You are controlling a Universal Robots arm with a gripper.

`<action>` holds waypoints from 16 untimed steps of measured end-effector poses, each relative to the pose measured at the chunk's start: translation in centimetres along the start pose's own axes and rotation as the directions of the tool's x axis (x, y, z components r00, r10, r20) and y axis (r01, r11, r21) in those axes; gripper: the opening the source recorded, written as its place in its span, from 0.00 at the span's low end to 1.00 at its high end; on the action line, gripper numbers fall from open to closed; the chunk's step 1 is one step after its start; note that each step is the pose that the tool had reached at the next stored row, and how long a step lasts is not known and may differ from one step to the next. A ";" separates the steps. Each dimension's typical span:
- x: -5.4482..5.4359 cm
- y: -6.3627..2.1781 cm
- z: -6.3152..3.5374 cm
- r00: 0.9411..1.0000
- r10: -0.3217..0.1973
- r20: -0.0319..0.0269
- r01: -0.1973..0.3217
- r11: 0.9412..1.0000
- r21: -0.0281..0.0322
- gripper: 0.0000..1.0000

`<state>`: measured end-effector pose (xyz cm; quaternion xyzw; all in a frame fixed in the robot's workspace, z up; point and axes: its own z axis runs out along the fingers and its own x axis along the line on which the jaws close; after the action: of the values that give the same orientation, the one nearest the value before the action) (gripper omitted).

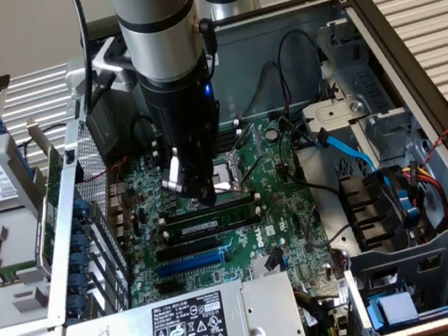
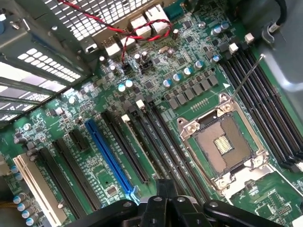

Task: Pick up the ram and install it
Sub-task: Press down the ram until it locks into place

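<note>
The ram (image 1: 212,218), a narrow green stick with black chips, stands on edge in one of the black memory slots just in front of the CPU socket (image 1: 229,176) on the motherboard (image 1: 221,258). My gripper (image 1: 204,195) hangs directly over the ram's middle, its tip close above or touching the ram's top edge; I cannot tell which. The fingers are shut, with nothing seen between them. In the wrist view the shut gripper (image 2: 163,188) points down at the row of slots beside the CPU socket (image 2: 222,144), where the ram (image 2: 142,149) shows as a thin pale strip.
The open computer case (image 1: 371,17) surrounds the board. A power supply (image 1: 189,327) lies in front, drive cages (image 1: 411,275) and cables on the exterior view's right, and a card bracket wall (image 1: 82,241) on its left. A red wire (image 2: 137,30) loops near the rear ports.
</note>
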<state>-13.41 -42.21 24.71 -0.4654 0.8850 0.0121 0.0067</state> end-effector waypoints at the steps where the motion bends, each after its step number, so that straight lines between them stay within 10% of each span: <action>1: 0.0 0.00 0.00 1.000 0.016 0.000 -0.016 1.000 0.000 0.11; 9: 0.0 0.00 0.00 0.991 0.134 0.002 -0.134 0.991 0.003 0.11; 16: 0.0 0.00 0.00 0.971 0.238 0.004 -0.238 0.971 0.005 0.11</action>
<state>-13.41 -42.21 24.71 -0.3558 0.9345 0.0112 0.0081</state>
